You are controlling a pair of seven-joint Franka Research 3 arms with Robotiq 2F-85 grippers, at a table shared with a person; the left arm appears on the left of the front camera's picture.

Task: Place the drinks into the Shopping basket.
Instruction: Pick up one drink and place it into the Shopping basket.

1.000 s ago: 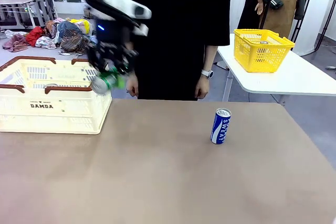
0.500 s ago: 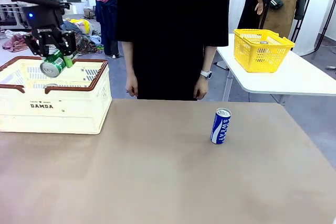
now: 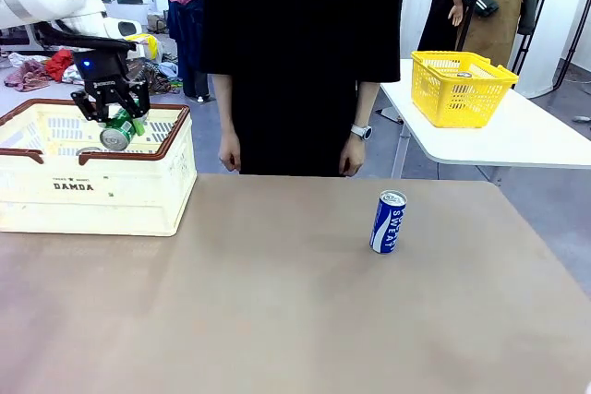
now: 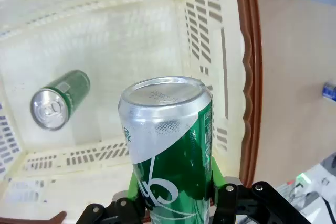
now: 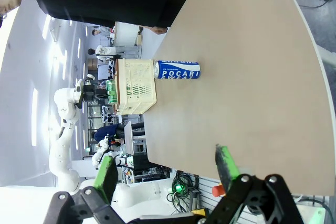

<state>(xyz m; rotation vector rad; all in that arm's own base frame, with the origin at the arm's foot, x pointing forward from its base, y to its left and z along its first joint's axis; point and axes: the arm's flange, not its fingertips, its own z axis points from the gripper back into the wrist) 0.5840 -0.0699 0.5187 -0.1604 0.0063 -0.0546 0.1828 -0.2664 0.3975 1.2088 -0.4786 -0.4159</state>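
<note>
My left gripper (image 3: 118, 123) is shut on a green drink can (image 3: 116, 137) and holds it tilted above the cream-white Shopping basket (image 3: 92, 193), near its right end. In the left wrist view the held green can (image 4: 169, 140) rises between the green pads of that gripper (image 4: 173, 205), over the basket's inner wall (image 4: 210, 51). A second green can (image 4: 58, 100) lies on its side on the basket floor. A blue can (image 3: 388, 221) stands upright on the brown table at mid right. My right gripper (image 5: 167, 170) is open and empty, far from the blue can (image 5: 177, 70).
A person in black stands at the far edge of the table (image 3: 277, 320), hands hanging down. A yellow mesh basket (image 3: 462, 89) sits on a white side table at the back right. Wide bare tabletop lies between the Shopping basket and the blue can.
My left gripper carried the green can leftward from beside the basket's right end to above its inside, then came slightly right and lower. The blue can has not moved.
</note>
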